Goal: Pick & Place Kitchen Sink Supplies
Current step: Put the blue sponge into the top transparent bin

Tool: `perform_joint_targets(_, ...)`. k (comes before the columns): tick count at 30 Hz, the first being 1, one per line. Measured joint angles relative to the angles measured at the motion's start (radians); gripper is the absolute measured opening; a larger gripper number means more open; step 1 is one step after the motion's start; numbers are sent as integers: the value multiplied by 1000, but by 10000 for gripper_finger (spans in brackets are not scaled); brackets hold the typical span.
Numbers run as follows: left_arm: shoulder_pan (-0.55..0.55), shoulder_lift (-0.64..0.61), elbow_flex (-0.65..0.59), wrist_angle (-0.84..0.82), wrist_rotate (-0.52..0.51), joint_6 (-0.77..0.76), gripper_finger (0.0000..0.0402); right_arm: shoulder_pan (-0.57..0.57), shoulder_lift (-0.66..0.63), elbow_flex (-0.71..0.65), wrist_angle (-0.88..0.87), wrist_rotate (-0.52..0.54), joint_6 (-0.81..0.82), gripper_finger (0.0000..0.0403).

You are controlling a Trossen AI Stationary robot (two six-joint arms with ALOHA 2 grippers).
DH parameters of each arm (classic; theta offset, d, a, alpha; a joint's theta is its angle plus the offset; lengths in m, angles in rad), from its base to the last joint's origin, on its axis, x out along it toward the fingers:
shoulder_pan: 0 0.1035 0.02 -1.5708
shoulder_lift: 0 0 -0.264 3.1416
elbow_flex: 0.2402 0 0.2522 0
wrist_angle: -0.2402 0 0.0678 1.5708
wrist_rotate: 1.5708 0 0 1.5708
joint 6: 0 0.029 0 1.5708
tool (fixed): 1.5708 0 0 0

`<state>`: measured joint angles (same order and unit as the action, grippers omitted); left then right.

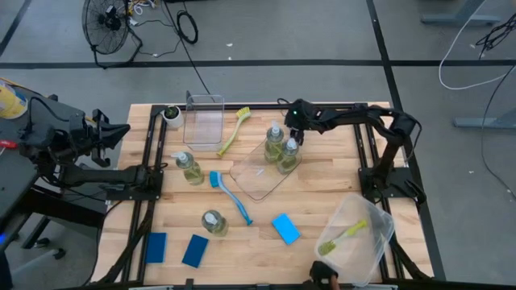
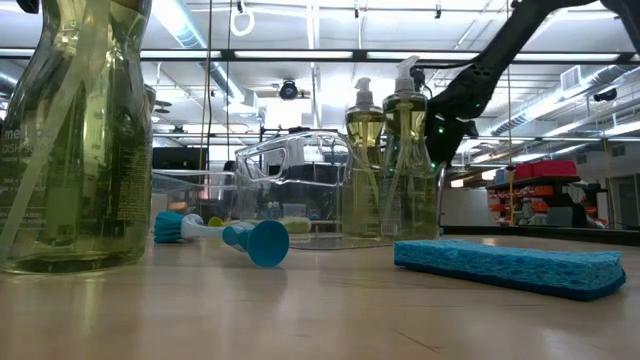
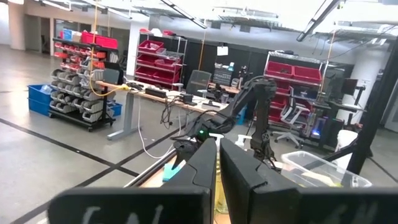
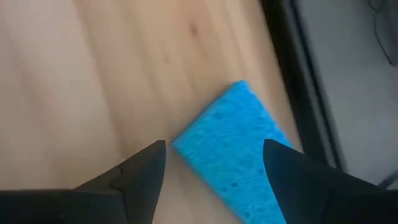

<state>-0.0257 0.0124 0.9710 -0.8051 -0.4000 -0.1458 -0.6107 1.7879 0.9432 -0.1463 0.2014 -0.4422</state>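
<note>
My right gripper (image 1: 294, 121) reaches over the table's far side, just beyond two bottles (image 1: 280, 150) that stand on a clear flat tray (image 1: 258, 179). In the right wrist view it (image 4: 214, 146) is open, with a finger on either side above a blue sponge (image 4: 239, 155) lying flat by the table's edge rail; that sponge is hidden under the gripper in the high view. Two more bottles (image 1: 191, 167) (image 1: 214, 221) stand on the wood. A blue brush (image 1: 230, 194) and a yellow-green brush (image 1: 232, 129) lie flat. My left gripper (image 1: 121, 130) waits shut off the table's left side.
Three blue sponges (image 1: 156, 247) (image 1: 195, 250) (image 1: 285, 228) lie near the front edge. A clear bin (image 1: 203, 119) stands at the far side. Another bin (image 1: 359, 238), tipped, holds a yellow-green brush (image 1: 345, 236). A white cup (image 1: 172, 115) sits at the far left corner.
</note>
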Motion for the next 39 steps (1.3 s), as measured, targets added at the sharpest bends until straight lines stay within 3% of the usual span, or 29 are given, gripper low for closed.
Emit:
perform_joint_targets(17, 0, 0, 0, 0, 0, 0, 25, -63, 0, 13, -73, -106, 117, 267)
perform_joint_targets(32, 0, 0, 0, 0, 0, 0, 25, -76, 7, 12, -66, -158, 122, 201)
perform_joint_targets(39, 0, 0, 0, 0, 0, -1, 25, -77, 18, 12, -47, -184, 141, 219)
